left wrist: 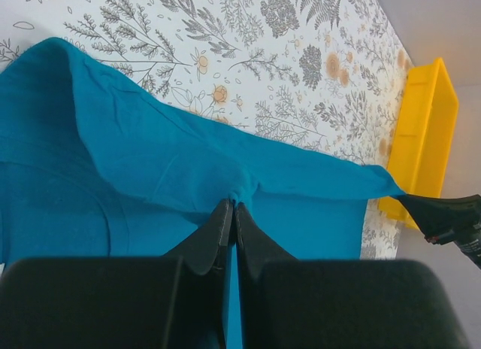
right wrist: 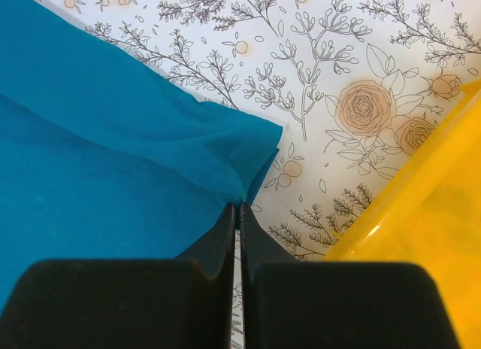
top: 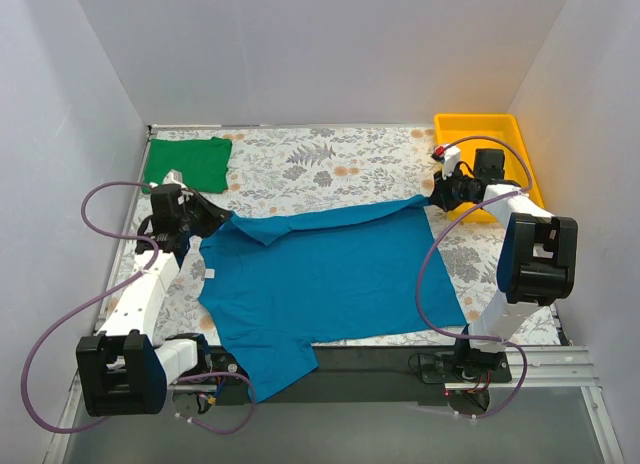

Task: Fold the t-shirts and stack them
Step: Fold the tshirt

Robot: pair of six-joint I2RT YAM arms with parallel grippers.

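Note:
A teal-blue t-shirt [top: 330,279] lies spread over the middle of the table, its far edge lifted and folded toward the front. My left gripper [top: 222,220] is shut on that edge at the shirt's left end, and in the left wrist view [left wrist: 234,206] the fabric [left wrist: 150,161] bunches at the fingertips. My right gripper [top: 437,197] is shut on the shirt's far right corner [right wrist: 225,150], pinched at the tips [right wrist: 239,206]. A bright green t-shirt [top: 188,164] lies folded at the far left corner.
A yellow plastic tray [top: 484,130] stands at the far right corner, close beside my right gripper, and shows as a yellow wall [right wrist: 421,236] in the right wrist view. A floral cloth [top: 320,164] covers the table. White walls enclose three sides.

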